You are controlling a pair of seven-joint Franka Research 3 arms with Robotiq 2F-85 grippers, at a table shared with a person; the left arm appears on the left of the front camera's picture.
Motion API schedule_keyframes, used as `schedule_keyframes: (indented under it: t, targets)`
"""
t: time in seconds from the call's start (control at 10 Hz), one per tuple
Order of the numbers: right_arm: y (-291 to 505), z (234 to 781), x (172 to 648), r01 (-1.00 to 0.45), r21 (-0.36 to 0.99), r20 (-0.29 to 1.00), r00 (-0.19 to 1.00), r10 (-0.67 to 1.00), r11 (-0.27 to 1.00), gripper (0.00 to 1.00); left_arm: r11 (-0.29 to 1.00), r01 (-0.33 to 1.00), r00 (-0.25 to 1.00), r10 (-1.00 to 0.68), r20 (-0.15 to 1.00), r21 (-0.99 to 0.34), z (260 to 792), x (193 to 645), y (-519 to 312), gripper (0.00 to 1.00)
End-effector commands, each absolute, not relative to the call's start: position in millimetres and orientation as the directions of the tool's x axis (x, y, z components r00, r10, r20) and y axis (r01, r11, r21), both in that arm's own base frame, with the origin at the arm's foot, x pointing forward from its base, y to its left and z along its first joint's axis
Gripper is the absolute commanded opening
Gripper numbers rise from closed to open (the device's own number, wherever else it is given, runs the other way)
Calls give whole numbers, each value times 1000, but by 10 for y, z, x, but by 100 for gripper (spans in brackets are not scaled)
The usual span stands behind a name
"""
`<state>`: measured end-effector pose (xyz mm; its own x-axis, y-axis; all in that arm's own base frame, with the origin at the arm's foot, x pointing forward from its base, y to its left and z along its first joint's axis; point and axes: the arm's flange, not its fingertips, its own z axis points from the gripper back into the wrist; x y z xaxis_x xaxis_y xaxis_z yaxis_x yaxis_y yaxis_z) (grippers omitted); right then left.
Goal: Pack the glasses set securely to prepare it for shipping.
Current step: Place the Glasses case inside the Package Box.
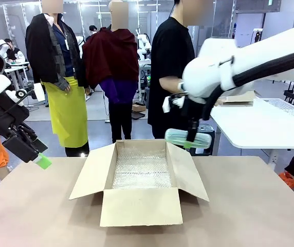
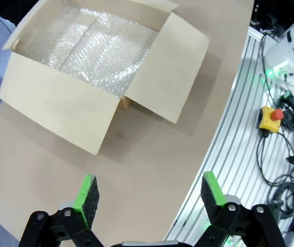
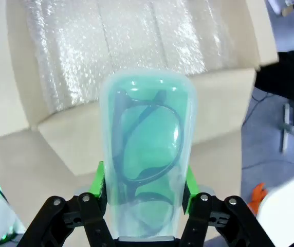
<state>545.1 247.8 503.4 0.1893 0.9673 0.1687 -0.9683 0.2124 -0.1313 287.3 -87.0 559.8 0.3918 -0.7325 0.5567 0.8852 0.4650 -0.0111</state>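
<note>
My right gripper (image 1: 192,143) is shut on a pale mint green glasses case (image 1: 188,138) and holds it level in the air above the far right flap of the open cardboard box (image 1: 139,206). In the right wrist view the translucent mint case (image 3: 146,154) stands between the green pads (image 3: 100,186), dark-framed eyeglasses visible inside, with the box's bubble wrap lining (image 3: 121,46) beyond it. My left gripper (image 1: 39,157) hangs open at the table's left edge, away from the box. Its green fingertips (image 2: 87,194) stand wide apart over bare table, the cardboard box (image 2: 59,110) ahead.
A person in black stands at the far side behind the box (image 1: 170,72). The box flaps spread outward to left, right and front. A white table (image 1: 260,126) stands at the right rear. Emergency-stop boxes and cables (image 2: 286,128) lie on a slatted rail beside the table.
</note>
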Motion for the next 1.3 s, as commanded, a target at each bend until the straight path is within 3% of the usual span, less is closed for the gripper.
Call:
schedule_keyframes:
  t: [0.0, 0.4, 0.7, 1.1, 1.2]
  targets:
    - [2840, 4845, 5739, -978, -153, 129, 124, 984, 144, 40, 448, 894, 375, -744, 553, -3, 5600, 2873, -844, 100]
    - [3591, 4332, 6114, -991, -137, 69, -10, 998, 0, 40, 448, 894, 375, -744, 553, -3, 5600, 2873, -844, 100]
    - [3948, 4005, 6579, -993, -120, 44, -27, 999, -22, 40, 448, 894, 375, -744, 553, -3, 5600, 2873, -844, 100]
    - [4165, 3654, 6825, -990, -136, 58, 25, 998, 33, 40, 448, 894, 375, -744, 553, -3, 5600, 2873, -844, 100]
    - [4154, 3613, 6841, -991, -130, 57, 36, 998, 43, 75, 448, 894, 375, -744, 553, -3, 5600, 2873, -844, 100]
